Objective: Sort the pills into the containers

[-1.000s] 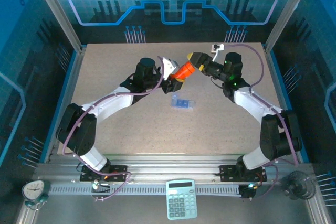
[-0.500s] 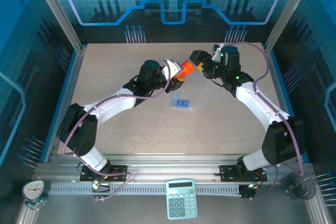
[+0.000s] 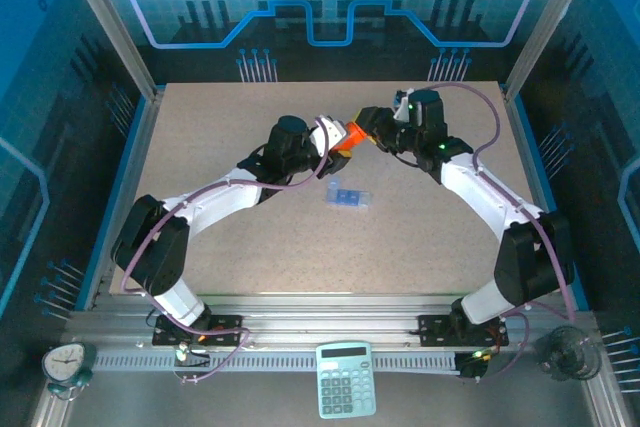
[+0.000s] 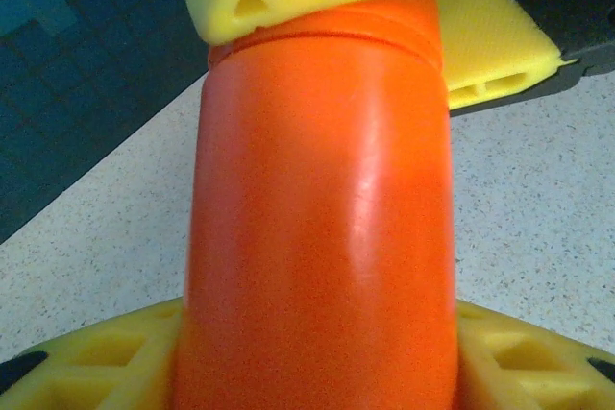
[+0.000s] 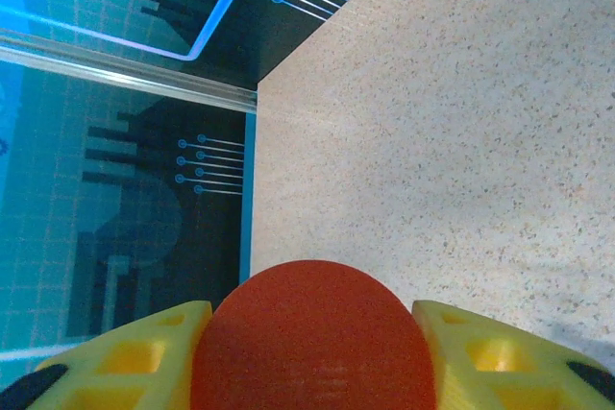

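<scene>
The left claw [image 4: 317, 362] clamps the bottle [image 4: 317, 228] body as an anchor while the right claw [image 5: 312, 357] clamps its cap [image 5: 312, 324], likely for unscrewing.

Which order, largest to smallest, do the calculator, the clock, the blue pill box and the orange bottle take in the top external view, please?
1. calculator
2. clock
3. blue pill box
4. orange bottle, unsure against the pill box: its ends are covered. The first two also sit at the near edge, which may flatter them.
</scene>
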Controlling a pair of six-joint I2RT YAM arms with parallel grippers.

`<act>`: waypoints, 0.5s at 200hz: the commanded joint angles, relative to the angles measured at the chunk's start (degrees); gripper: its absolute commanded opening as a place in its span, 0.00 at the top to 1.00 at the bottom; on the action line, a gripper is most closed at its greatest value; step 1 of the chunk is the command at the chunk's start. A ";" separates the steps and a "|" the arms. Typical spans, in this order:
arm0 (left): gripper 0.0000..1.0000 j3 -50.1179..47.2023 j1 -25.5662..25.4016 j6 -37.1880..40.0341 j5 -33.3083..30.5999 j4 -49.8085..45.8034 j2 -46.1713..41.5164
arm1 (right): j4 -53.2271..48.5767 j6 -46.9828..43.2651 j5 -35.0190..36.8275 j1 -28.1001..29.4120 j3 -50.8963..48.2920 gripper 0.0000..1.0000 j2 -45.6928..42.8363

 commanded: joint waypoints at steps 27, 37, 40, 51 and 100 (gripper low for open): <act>1.00 1.40 1.62 -3.26 5.91 0.85 -0.85 | 11.61 -7.16 -8.04 -2.51 -1.91 0.57 1.43; 1.00 1.37 2.81 -5.03 10.78 0.33 -1.52 | 16.31 -9.73 -11.35 -3.83 -2.89 0.57 2.04; 1.00 1.40 3.21 -5.57 12.47 0.22 -1.74 | 17.91 -10.61 -12.39 -4.23 -3.29 0.56 2.23; 1.00 1.32 4.46 -7.88 18.75 0.30 -2.37 | 24.74 -12.68 -16.71 -5.53 -4.62 0.55 2.83; 1.00 2.26 5.55 -12.88 25.99 0.20 -2.18 | 38.87 -5.17 -22.77 -7.27 -7.34 0.55 5.13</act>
